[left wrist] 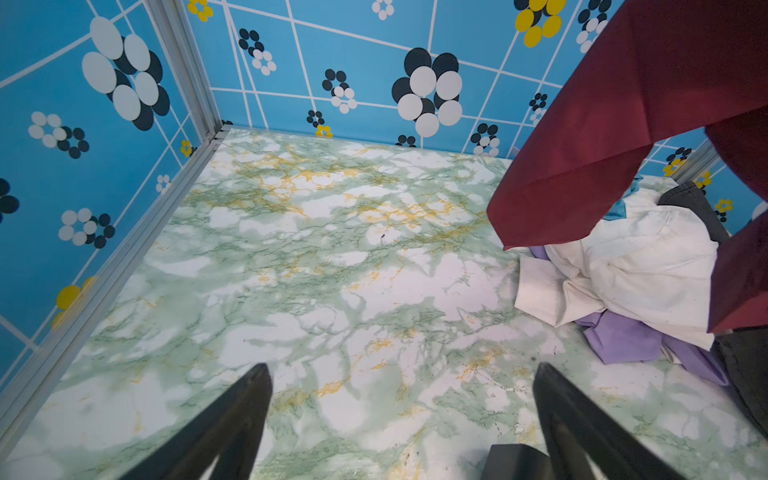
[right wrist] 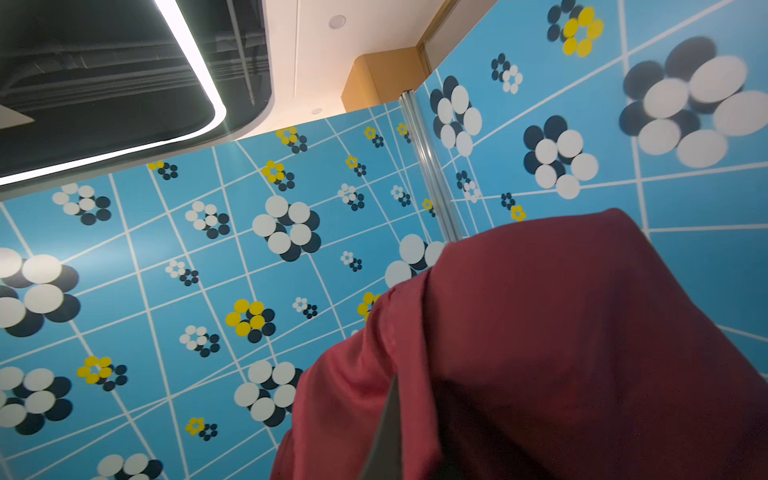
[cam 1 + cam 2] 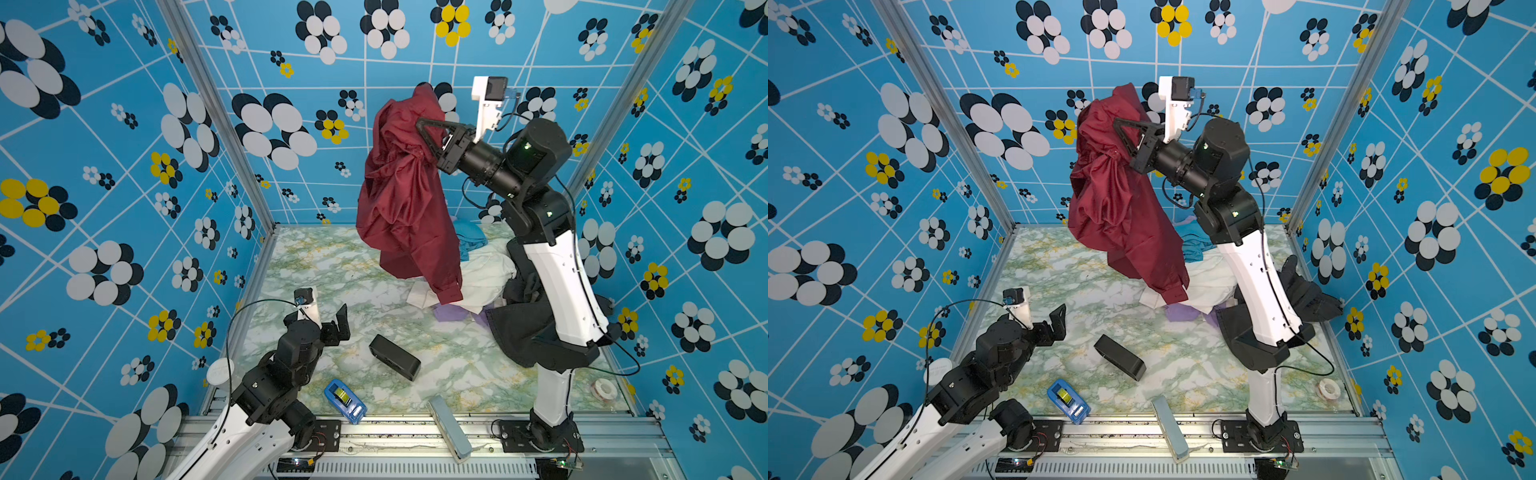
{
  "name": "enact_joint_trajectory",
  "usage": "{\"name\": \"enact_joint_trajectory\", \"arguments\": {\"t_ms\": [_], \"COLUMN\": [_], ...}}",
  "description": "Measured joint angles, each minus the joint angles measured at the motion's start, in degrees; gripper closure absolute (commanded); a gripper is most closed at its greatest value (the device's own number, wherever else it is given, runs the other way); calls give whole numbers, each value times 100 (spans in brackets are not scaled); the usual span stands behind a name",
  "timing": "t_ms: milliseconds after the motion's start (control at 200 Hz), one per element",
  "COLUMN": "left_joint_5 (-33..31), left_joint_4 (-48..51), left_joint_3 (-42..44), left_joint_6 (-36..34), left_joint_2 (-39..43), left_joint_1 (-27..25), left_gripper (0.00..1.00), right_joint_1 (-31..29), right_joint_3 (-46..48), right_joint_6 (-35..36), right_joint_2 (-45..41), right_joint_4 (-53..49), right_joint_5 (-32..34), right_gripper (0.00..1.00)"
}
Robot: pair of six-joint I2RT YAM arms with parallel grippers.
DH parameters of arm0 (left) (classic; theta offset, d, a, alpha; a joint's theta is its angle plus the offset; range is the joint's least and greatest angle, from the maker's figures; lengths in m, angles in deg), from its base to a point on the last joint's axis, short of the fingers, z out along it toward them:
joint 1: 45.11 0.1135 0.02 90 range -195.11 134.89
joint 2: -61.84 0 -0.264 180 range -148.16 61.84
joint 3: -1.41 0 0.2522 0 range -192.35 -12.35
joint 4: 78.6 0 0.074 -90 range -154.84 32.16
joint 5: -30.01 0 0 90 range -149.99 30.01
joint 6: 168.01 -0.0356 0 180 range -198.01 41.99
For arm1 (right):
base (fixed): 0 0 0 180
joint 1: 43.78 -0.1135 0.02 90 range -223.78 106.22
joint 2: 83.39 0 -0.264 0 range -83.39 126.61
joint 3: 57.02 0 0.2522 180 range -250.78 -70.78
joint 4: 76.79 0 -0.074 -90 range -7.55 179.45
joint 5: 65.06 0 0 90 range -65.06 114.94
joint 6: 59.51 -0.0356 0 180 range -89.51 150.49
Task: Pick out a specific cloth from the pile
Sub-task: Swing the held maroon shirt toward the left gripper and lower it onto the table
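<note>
The cloth [image 3: 399, 199] [image 3: 1113, 208], a shiny dark red garment, hangs high above the marble table in both top views. My right gripper [image 3: 419, 122] [image 3: 1118, 122] is shut on its upper part. In the right wrist view the cloth [image 2: 540, 332] drapes over the jaws, and only one grey finger [image 2: 384, 440] shows. Its lowest cuff dangles over the pile [image 3: 486, 274] [image 3: 1208, 274] [image 1: 631, 266] of white, lavender, sky-blue and charcoal garments at the right. My left gripper [image 3: 337, 323] [image 1: 401, 370] is open and empty, low over the bare table at the left.
A black box [image 3: 395, 357] lies at mid-table. A blue tape dispenser [image 3: 345, 401] and a grey-blue block [image 3: 451, 432] sit at the front edge. A tape roll [image 3: 603, 390] is at the front right. A charcoal garment [image 3: 519, 328] lies on the table beneath the right arm.
</note>
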Motion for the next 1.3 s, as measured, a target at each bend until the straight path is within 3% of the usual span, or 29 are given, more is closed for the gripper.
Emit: {"name": "enact_joint_trajectory", "arguments": {"t_ms": [395,715,920,1300], "left_joint_5": [-407,-564,-588,-610], "left_joint_4": [474,667,671,686], "left_joint_3": [81,142,181,221], "left_joint_6": [2,4,7,20], "left_joint_2": [785,1145,1158,1158], "left_joint_1": [0,-4,-4,-37], "left_gripper": [1,1,1,1], "right_joint_1": [-870,-964,-964,-1176], "right_joint_3": [-345,-363,-304,573], "right_joint_6": [-1250,-2275,-2793,-2907], "right_joint_2": [1567,2935,3727,3963], "right_joint_4": [2044,3051,3281,3327], "right_joint_5": [-551,-658,-680,-1014], "right_gripper": [100,100,100,100]}}
